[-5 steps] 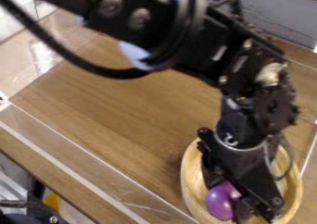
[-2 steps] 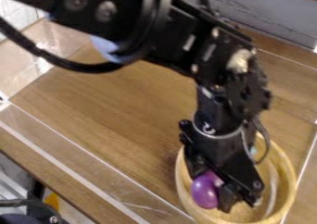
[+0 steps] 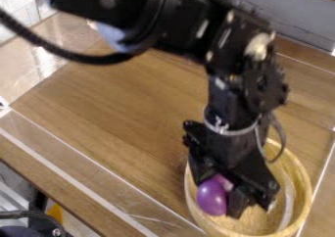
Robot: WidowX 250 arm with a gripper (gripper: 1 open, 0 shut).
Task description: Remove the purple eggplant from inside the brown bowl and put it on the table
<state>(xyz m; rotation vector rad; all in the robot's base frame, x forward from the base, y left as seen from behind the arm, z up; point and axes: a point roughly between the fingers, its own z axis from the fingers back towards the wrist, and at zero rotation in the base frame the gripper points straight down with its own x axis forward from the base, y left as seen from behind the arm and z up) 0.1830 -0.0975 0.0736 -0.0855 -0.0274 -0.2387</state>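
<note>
One purple eggplant [image 3: 214,193] pinched in jaws, inside one brown bowl [image 3: 299,204], one table [image 3: 118,114]

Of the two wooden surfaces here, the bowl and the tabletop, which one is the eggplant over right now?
The brown bowl. The purple eggplant sits between the gripper fingers inside the bowl's thick rim, near its left side; the table beyond the rim is flat bare wood.

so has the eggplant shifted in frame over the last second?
Yes. The purple eggplant has slid left toward the brown bowl's left rim, between the gripper fingers.
</note>
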